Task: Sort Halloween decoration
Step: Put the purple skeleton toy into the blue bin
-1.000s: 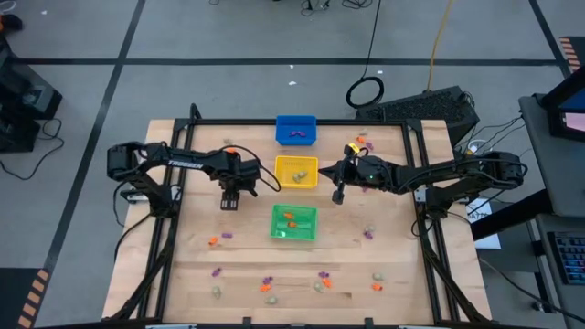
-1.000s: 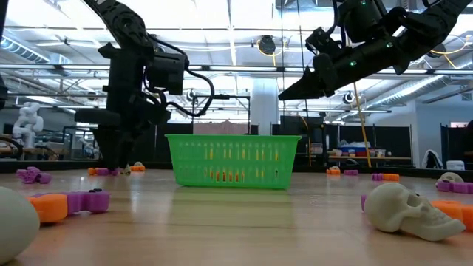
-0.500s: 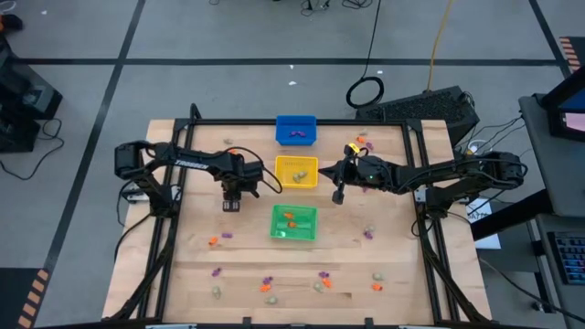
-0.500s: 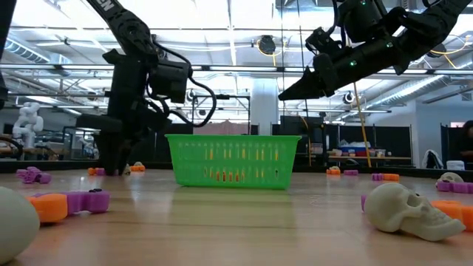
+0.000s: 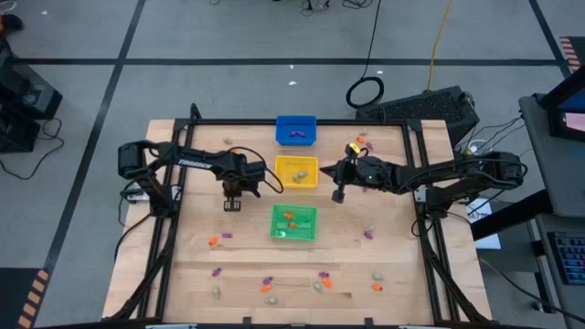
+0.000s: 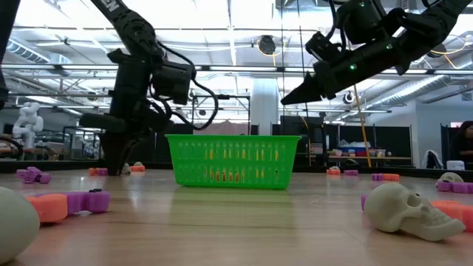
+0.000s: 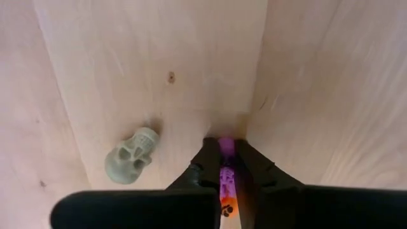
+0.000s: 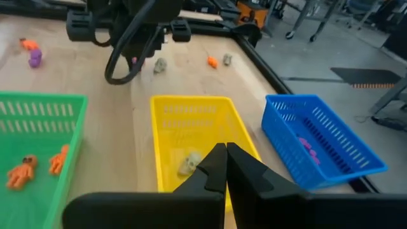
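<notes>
I have the left gripper (image 7: 227,166) down at the wooden table (image 5: 183,265), left of the yellow square mesh bin (image 5: 296,171); in the left wrist view its two dark fingers are pinched almost together on a small purple plastic trinket (image 7: 227,177), with a bit of orange showing just below the purple, though I cannot tell whether that is part of the same piece; a small pale olive plastic skull (image 7: 130,154) lies just beside the fingers, untouched. So I judge the step in hand to be the pick of a purple piece, grasp made, lift not yet begun.

The right gripper (image 8: 224,166) hangs above the table beside the yellow bin's right edge, fingers fully together and carrying nothing that I can see; it waits.

The bins run down the middle: the blue square mesh bin (image 5: 295,129) at the far edge already holds purple pieces; the yellow bin holds pale ones; the green square mesh bin (image 5: 294,222) holds orange ones; many loose trinkets remain scattered along the near edge, so the sort is far from finished.

Next I would lift straight up, clear of the skull, then carry past the yellow bin to the blue one and release over its middle; the risk is the tiny piece slipping from so narrow a pinch.
</notes>
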Robot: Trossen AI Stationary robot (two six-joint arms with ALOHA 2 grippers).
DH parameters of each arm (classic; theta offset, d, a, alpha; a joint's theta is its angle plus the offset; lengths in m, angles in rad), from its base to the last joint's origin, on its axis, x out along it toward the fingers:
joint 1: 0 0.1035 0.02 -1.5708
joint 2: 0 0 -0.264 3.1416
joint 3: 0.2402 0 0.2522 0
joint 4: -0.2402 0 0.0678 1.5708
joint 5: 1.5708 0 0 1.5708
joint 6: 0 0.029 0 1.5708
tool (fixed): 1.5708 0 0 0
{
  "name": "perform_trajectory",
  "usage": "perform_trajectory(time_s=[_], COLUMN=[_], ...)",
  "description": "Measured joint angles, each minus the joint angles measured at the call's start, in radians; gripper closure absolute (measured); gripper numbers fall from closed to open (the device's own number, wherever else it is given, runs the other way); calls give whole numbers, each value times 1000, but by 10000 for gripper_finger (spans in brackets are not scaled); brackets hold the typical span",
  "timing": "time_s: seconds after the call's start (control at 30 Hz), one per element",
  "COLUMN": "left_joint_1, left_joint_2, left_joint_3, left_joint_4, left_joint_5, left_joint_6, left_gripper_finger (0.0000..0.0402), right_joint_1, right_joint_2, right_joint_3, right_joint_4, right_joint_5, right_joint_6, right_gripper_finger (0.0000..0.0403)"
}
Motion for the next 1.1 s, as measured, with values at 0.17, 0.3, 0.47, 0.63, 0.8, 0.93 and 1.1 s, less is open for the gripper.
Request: perform_trajectory(time_s=[0.17,0.3,0.47,0.63,0.8,0.93,1.1], left_joint_1=[-1,30,94,179,271,325,371], left_joint_2=[-24,-35,-34,1,93,213,352], left_joint_3=[99,188,301,440,580,665,757], left_joint_4=[-14,-17,19,118,203,225,287], left_joint_5=[5,48,-17,-25,21,82,106], left_joint_6=[-1,-3,-7,42,96,119,150], left_gripper_finger=[394,396,396,397,397,397,397], right_joint_1=[0,0,0,0,0,0,0], right_joint_2=[1,1,1,1,1,1,1], right_joint_3=[0,0,0,0,0,0,0], right_joint_4=[-7,-8,-8,-7,-6,-1,-5], right_joint_5=[0,0,-1,-1,-1,-1,-1], right_joint_6=[0,1,1,15,31,31,30], right_gripper_finger=[403,403,403,403,403,403,403])
